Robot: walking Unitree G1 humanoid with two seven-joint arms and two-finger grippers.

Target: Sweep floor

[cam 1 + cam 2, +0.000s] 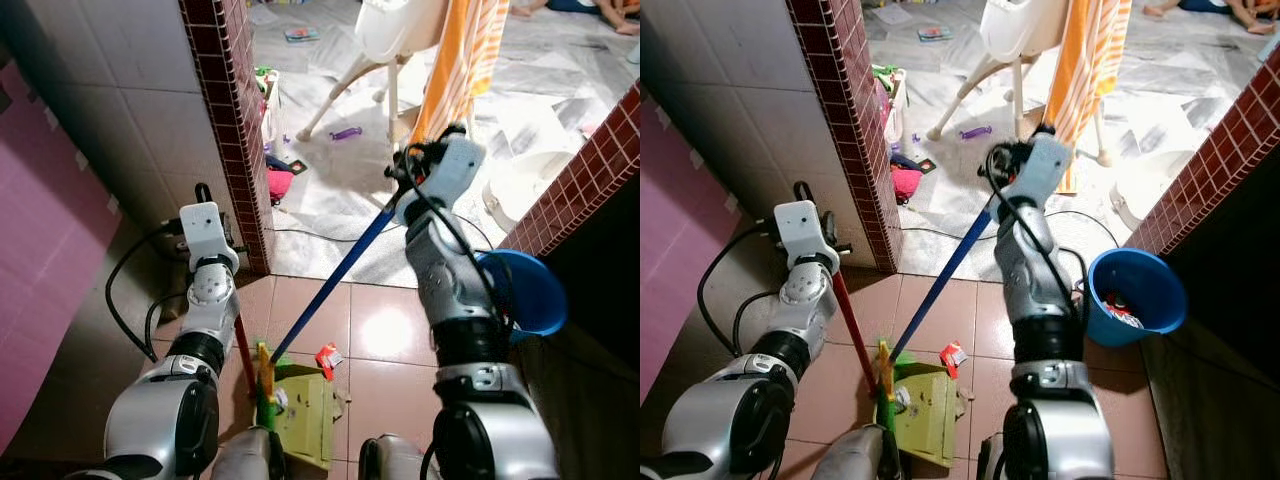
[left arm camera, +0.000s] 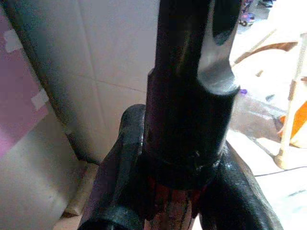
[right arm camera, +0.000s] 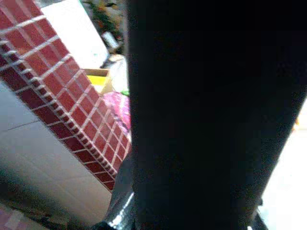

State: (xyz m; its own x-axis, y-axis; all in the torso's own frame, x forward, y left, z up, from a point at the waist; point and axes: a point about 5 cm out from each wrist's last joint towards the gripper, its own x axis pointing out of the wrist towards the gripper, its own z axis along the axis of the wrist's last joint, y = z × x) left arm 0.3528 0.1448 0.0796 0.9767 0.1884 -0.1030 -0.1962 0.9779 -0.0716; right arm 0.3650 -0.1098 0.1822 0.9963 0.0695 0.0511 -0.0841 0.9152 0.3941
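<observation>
blue broom handle [image 1: 330, 282], green dustpan [image 1: 305, 405], perhaps litter [image 1: 327, 358]

This is a lived-in home, seen at a doorway framed by a dark red brick-tiled pillar [image 1: 230, 120]. Beyond the pink floor tiles [image 1: 385, 325], a white plastic high chair [image 1: 385, 40], an orange striped cloth [image 1: 462, 60] and scattered toys, such as a small purple toy [image 1: 345, 133], lie on a marble-patterned floor [image 1: 540, 90].

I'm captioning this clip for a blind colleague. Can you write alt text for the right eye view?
The robot's right gripper holds a blue broom handle and its left gripper a red handle, both slanting down to a green dustpan on pink floor tiles beside a red scrap. A blue bucket stands to the right, and a brick-tiled wall edge frames a cluttered room beyond.
</observation>
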